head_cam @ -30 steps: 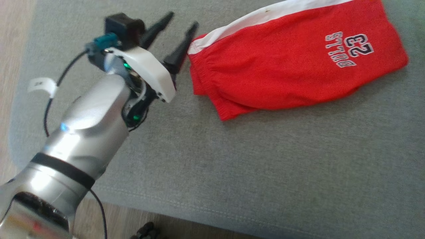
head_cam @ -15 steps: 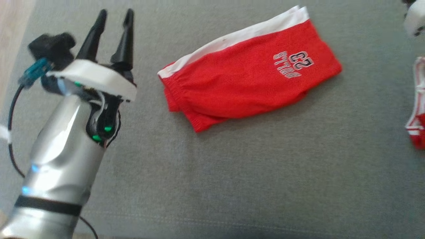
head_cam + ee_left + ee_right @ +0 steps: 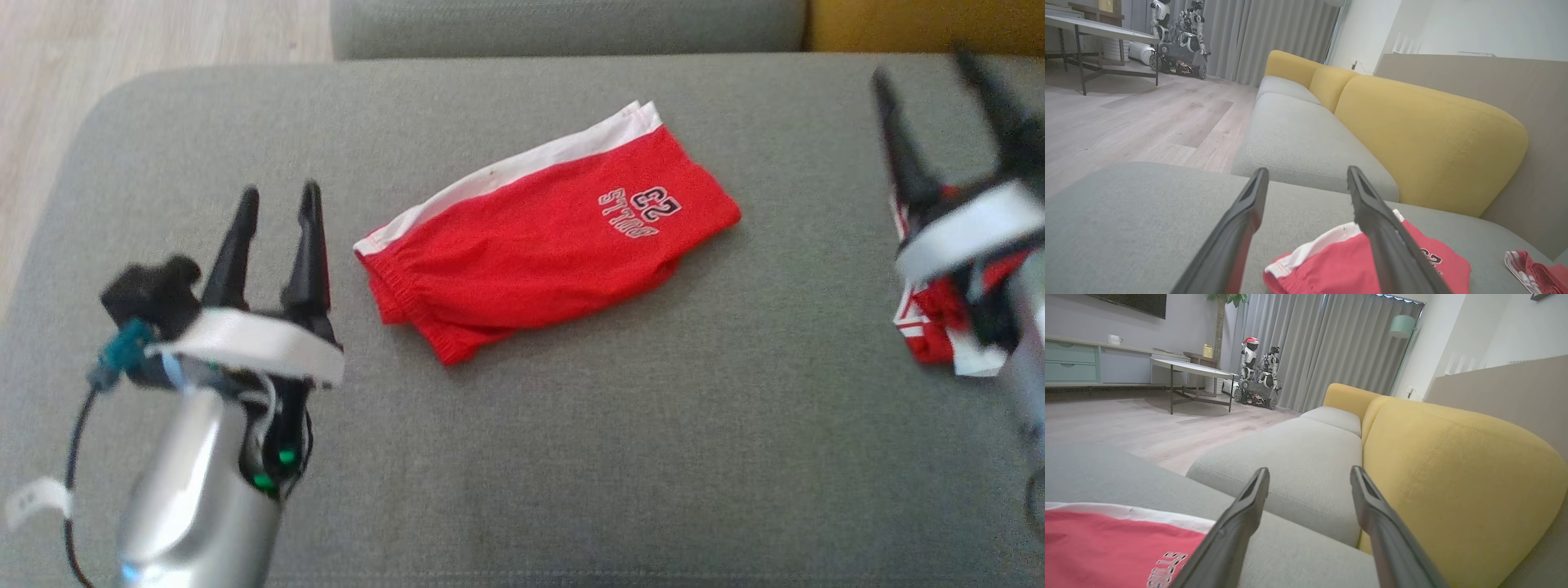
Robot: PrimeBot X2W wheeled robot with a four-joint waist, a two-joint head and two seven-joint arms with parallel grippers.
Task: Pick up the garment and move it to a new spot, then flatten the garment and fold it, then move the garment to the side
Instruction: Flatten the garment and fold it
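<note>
My jaws stand apart and empty: left gripper (image 3: pixel 279 192) just left of the folded red shorts (image 3: pixel 547 245) on the cushion (image 3: pixel 571 457), right gripper (image 3: pixel 922 67) well to their right. To move them aside, I'd pinch the waistband (image 3: pixel 396 284) through every layer and lift low.

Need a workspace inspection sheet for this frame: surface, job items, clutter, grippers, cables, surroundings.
Surface: grey sofa cushion, no stains seen.
Job's things: red shorts, folded, lying flat mid-cushion, touched by neither gripper.
Clutter: second red-and-white garment at the cushion's right, partly hidden behind the right arm.
Grippers: left gripper open, empty, left of the shorts; right gripper open, empty, near the second garment.
Cables: black cable looping off the left wrist, with a white tag.
Surroundings: wood floor, yellow back cushions, another robot by the curtains.
</note>
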